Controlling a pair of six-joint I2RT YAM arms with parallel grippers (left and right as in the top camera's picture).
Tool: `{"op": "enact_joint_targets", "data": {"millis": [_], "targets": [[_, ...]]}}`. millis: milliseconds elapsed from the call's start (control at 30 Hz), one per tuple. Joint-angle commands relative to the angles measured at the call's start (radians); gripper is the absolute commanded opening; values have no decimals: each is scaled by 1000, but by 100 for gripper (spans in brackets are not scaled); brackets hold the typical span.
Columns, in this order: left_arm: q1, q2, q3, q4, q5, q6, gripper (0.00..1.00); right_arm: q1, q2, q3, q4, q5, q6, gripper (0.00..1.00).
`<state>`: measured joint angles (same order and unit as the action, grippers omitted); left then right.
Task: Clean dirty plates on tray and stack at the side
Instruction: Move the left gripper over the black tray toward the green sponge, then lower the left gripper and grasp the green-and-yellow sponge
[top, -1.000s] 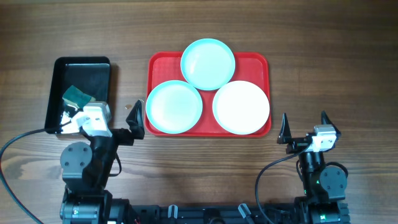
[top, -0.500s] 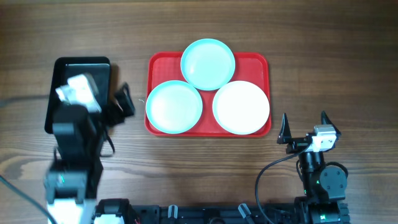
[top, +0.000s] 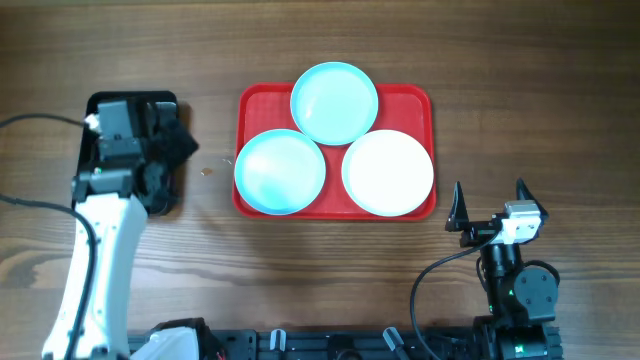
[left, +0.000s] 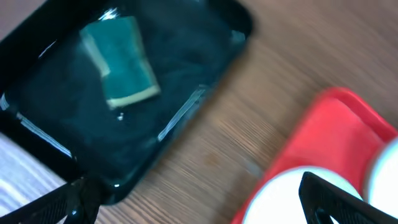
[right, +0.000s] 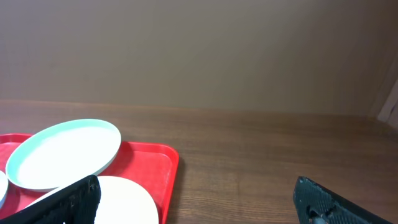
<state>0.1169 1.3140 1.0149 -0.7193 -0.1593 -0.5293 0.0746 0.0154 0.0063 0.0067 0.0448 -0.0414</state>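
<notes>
Overhead: red tray (top: 260, 105) rests on wooden table (top: 330, 270).

**Wood table, plain wall, soft even light**

You are working over a table (top: 520, 60) of dark brown wood. Its grain runs left to right across the overhead view, with darker streaks and a few lighter bands. It fills that whole view, so you see none of its edges or the floor.

From your right wrist view, the table top runs back to a plain, flat wall (right: 199, 50) in a muted beige-brown. At the far right edge a pale slanted strip (right: 390, 93) stands against the wall; you cannot tell what it is.

The light is soft and even, leaving a faint sheen on the wood near the wall.
</notes>
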Motion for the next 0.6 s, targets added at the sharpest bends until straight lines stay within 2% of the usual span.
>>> {"op": "enact_joint_targets", "data": {"millis": [0, 100, 333, 467, 567], "targets": [[124, 43, 8, -3, -4, -160, 100, -5, -8, -1, 3, -16, 18, 100], [235, 46, 8, 7, 125, -160, 100, -5, -8, -1, 3, -16, 18, 100], [289, 85, 0, 6, 145, -160, 100, -5, -8, -1, 3, -16, 18, 100], [289, 122, 34, -71, 166, -142, 99, -5, -8, -1, 3, -16, 18, 100], [289, 182, 149, -200, 138, -115, 99, -5, -8, -1, 3, -16, 18, 100]]}}
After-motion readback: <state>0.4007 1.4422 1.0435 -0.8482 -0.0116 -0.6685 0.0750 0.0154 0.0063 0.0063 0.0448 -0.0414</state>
